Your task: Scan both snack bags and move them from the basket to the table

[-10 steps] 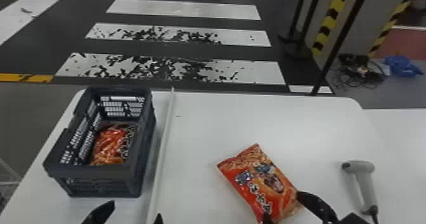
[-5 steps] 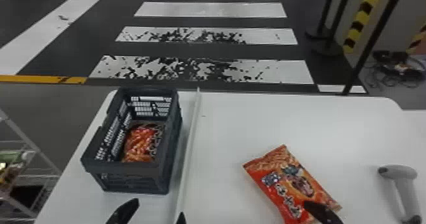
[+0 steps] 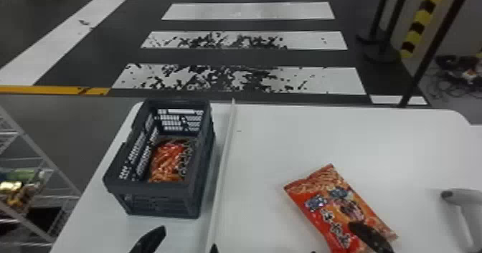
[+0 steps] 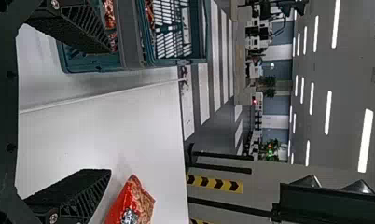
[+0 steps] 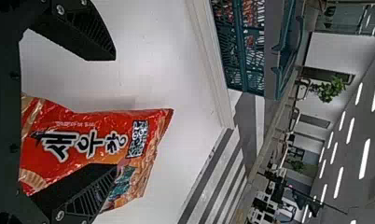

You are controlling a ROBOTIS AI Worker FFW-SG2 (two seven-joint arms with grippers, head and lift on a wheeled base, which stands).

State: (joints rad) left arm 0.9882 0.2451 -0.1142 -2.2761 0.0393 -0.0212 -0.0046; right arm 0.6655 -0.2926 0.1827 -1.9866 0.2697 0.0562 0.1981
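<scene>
While holding the black, flat-fingered left gripper spread near the dark grey, slatted plastic basket, has the matching black right gripper spread too, with one finger over the glossy red-and-orange snack bag lying aslant on the smooth white table. Has an orange-red packet inside the basket, left of the thin pale strip, and a pale grey handheld scanner far right.

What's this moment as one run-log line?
dark plastic basket: red shiny snack bag inside | white table: second red bag, gray handheld scanner | black left gripper: open near basket | black right gripper: open at second bag
</scene>
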